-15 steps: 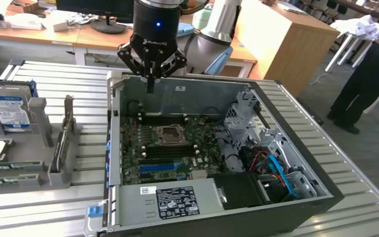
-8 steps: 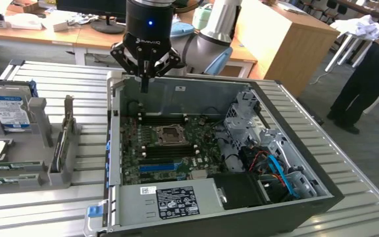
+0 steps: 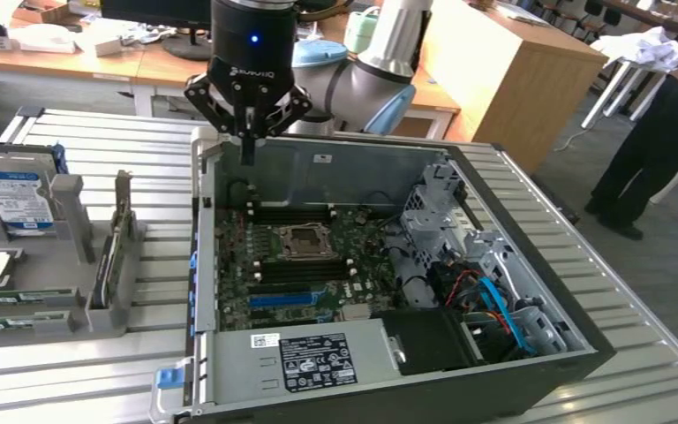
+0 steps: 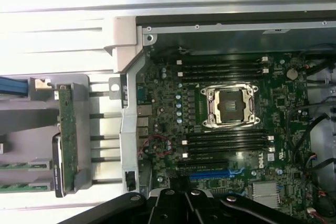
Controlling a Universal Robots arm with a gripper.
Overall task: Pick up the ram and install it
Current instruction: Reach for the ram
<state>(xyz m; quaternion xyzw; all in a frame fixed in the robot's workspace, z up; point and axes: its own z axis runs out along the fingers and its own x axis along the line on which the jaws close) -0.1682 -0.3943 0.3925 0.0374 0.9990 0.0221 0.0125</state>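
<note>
Black gripper (image 3: 248, 157), fingers (image 3: 247, 141) pinched together and empty, hangs above the open computer case's (image 3: 339, 172) edge, well apart from the ram (image 3: 3, 303).

— Where was the exterior camera?
— High, set back, tilted down at the computer case (image 3: 339, 172), arm (image 3: 374, 53) at eleven o'clock.
— The wrist one?
— Closer, it looked straight down; both shared the motherboard (image 3: 304, 265) (image 4: 220, 129).

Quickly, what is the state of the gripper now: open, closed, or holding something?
Gripper: closed, with nothing visible between its fingers.
</note>
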